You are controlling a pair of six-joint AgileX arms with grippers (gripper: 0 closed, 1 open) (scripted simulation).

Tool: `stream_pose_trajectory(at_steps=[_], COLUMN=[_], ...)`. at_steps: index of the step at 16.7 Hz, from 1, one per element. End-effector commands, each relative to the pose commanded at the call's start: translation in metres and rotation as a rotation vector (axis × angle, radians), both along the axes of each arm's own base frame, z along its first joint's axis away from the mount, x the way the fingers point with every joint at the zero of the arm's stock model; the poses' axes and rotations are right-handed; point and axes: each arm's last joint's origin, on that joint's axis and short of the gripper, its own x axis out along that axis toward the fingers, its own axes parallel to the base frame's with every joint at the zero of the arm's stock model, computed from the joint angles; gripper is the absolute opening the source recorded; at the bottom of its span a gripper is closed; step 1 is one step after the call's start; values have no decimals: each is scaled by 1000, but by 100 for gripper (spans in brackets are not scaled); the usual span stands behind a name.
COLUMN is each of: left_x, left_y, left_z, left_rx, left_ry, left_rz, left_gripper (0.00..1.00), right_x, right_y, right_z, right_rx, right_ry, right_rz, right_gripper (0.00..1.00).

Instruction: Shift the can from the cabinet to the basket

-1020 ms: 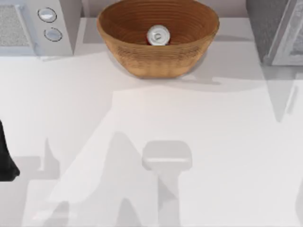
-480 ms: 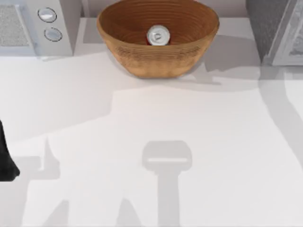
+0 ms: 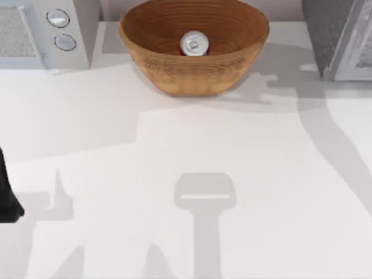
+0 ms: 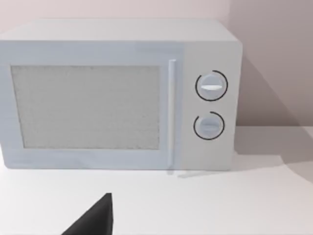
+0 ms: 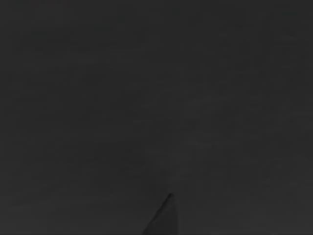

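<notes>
Can (image 3: 194, 43): upright inside the basket (image 3: 174, 75), at the tabletop's (image 3: 174, 145) far edge.
Left arm (image 3: 7, 195): parked at left edge; jaws' state unclear.
Right wrist view: dark.

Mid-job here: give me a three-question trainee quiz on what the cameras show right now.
1. True or false: the can stands upright inside the basket.
2. Which appliance sits at the table's far left: A) toaster, B) microwave, C) kettle?
3. Fill in: the microwave has ___ round knobs beside its door.

Key: 1 true. 2 B. 3 two. The left arm sits parked at the table's left edge; the right wrist view is dark.
</notes>
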Motion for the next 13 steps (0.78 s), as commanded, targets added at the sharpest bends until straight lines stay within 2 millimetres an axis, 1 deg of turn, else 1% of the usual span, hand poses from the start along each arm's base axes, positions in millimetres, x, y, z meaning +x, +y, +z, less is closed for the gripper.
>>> stream_pose_trajectory(at_steps=[1,3,7,9,12,13], left_x=[0,0,0,0,0,0], left_y=[0,0,0,0,0,0], left_z=[0,0,0,0,0,0], left_rx=[0,0,0,0,0,0], left_ry=[0,0,0,0,0,0], left_rz=[0,0,0,0,0,0], left_gripper=[100,100,100,100,100,100], right_x=[-7,-2,29,41,43,35], right_y=[-10,-10,-10,-10,-10,-11], right_z=[6,7,7,6,6,8], right_rx=[-3,-2,-2,-3,-3,-2], right_ry=[-20,-22,-21,-20,-20,-27], right_rz=[-41,-41,-41,-41,-41,-36], right_gripper=[100,100,100,100,100,100])
